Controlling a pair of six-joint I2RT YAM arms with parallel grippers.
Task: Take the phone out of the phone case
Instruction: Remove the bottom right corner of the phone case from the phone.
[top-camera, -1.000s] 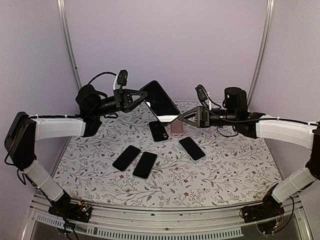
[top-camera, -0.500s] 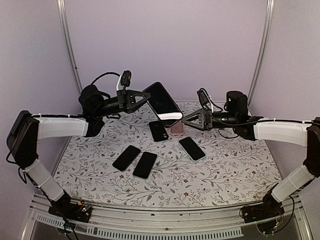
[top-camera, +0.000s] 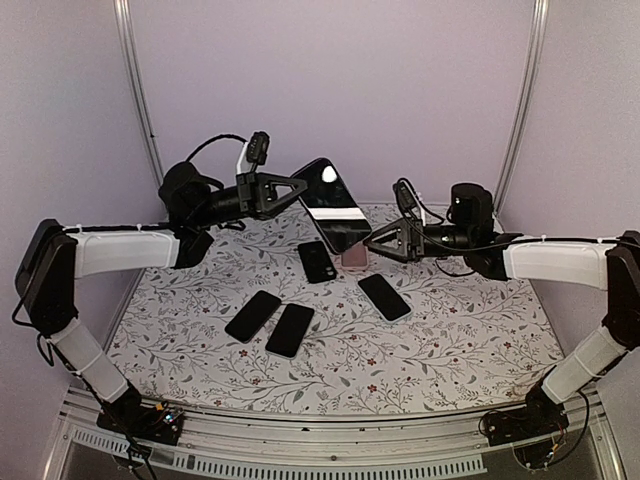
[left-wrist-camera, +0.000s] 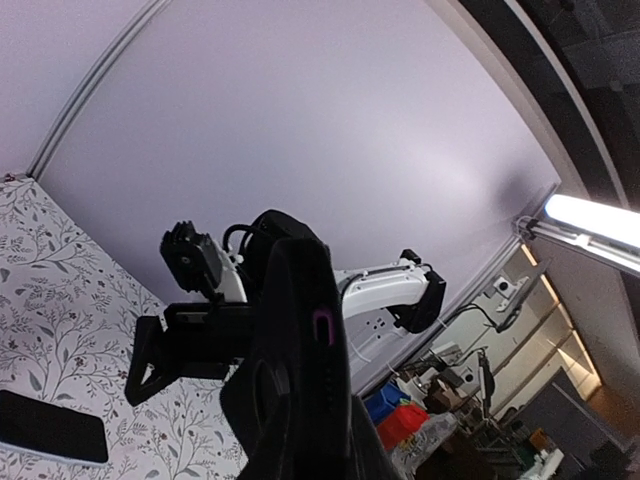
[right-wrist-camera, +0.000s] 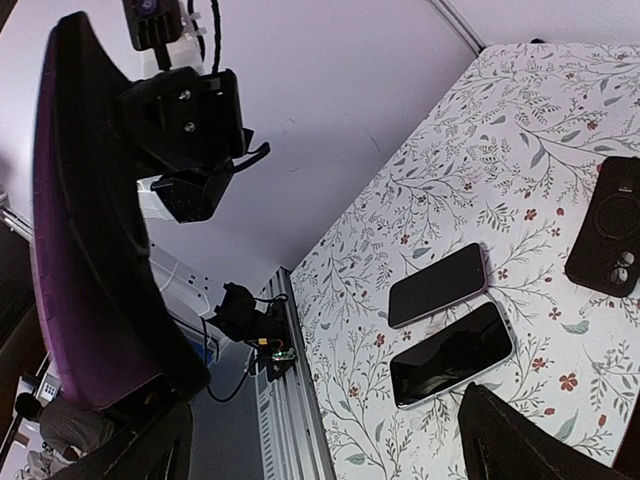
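My left gripper (top-camera: 296, 189) is shut on the upper left edge of the cased phone (top-camera: 332, 204) and holds it tilted in the air above the back of the table. In the left wrist view the phone (left-wrist-camera: 300, 370) is edge-on, its case black with a purple side button. My right gripper (top-camera: 377, 243) is open just right of the phone's lower corner. In the right wrist view the phone's purple-rimmed edge (right-wrist-camera: 80, 230) rises at the left, its lower end by my left finger (right-wrist-camera: 130, 450); the other finger (right-wrist-camera: 530, 440) stands far apart.
The floral table (top-camera: 450, 340) holds two dark phones (top-camera: 253, 315) (top-camera: 290, 330) left of centre and a third (top-camera: 385, 297) to the right. An empty black case (top-camera: 317, 262) and a pink object (top-camera: 352, 258) lie under the raised phone.
My left gripper has raised and tilted the phone, whose screen now catches a light reflection. My right gripper has edged down and left, staying open by the phone's lower corner.
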